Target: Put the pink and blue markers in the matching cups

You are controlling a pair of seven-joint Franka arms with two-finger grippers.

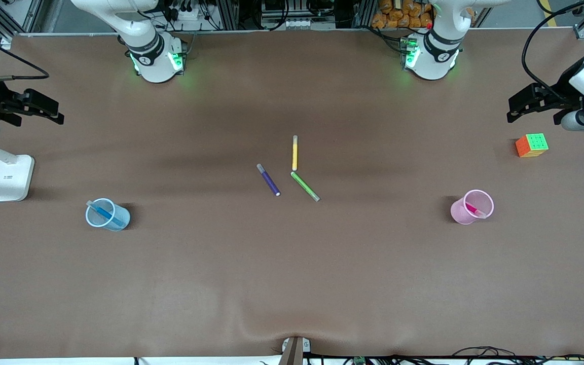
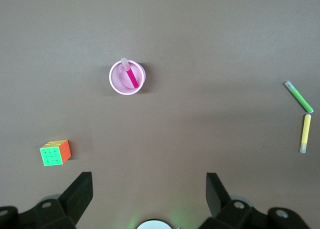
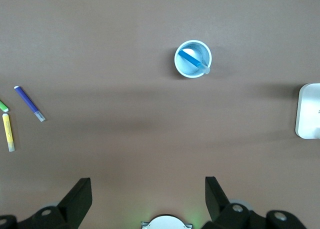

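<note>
The pink marker stands tilted inside the light pink cup toward the left arm's end of the table; both show in the left wrist view, marker in cup. The blue marker leans inside the light blue cup toward the right arm's end; the right wrist view shows marker in cup. My left gripper is open and empty, high over its end of the table. My right gripper is open and empty, high over its end.
A purple pen, a yellow pen and a green pen lie together mid-table. A colour cube sits near the left arm's end. A white lamp base stands at the right arm's end.
</note>
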